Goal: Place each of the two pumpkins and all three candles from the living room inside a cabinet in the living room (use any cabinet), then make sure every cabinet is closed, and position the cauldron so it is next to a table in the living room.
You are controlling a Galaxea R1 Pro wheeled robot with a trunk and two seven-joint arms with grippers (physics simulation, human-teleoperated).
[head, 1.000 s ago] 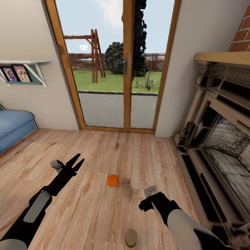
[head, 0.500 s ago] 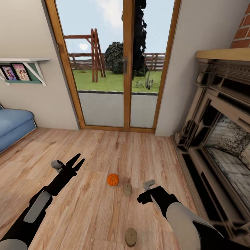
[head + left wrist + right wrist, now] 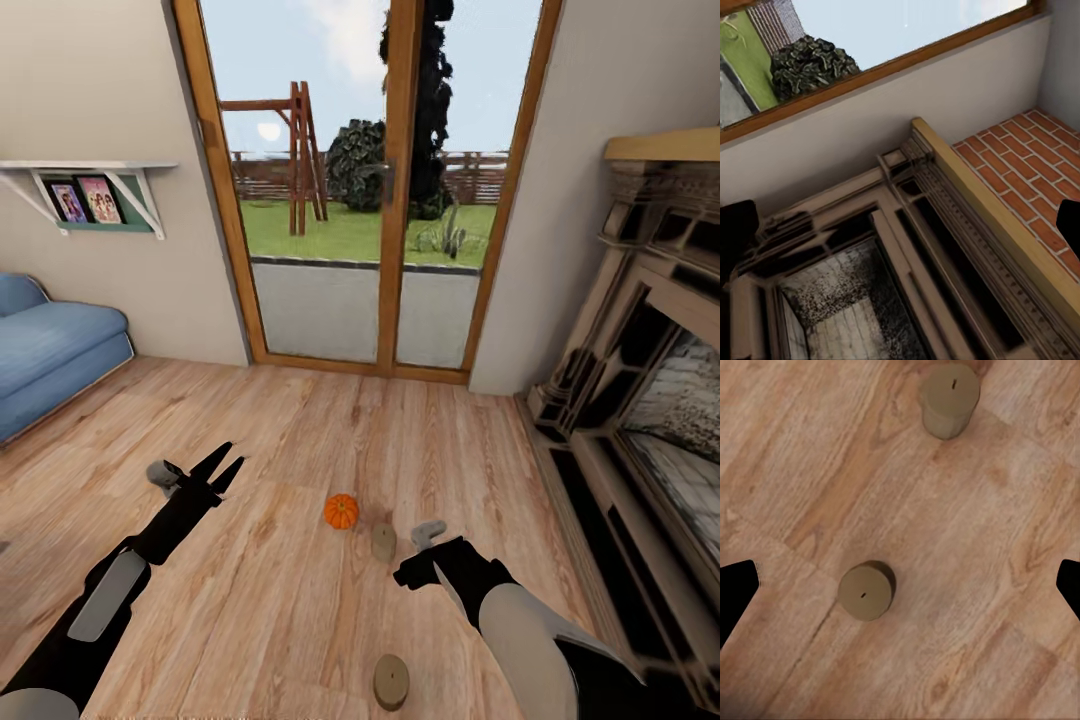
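Wood plank floor (image 3: 300,430) of living room: pumpkin (image 3: 341,511) sits mid-floor, candle (image 3: 384,542) just beside it, second candle (image 3: 391,682) nearer the robot. Right gripper (image 3: 900,585) spread wide above both candles, empty. Left gripper (image 3: 222,468) fingers parted, empty. Fireplace (image 3: 640,400) at right.

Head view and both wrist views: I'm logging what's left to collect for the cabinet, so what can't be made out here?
- Right gripper: head view, its own wrist hides the fingers; right wrist view cuts the tips at the edges.
- Sofa: head view, cut off by the edge.
- Fireplace: head view, cut off by the edge.
- Shelf pictures: head view, too small to read.
- Candles: two visible; floor beyond the edges is unseen.
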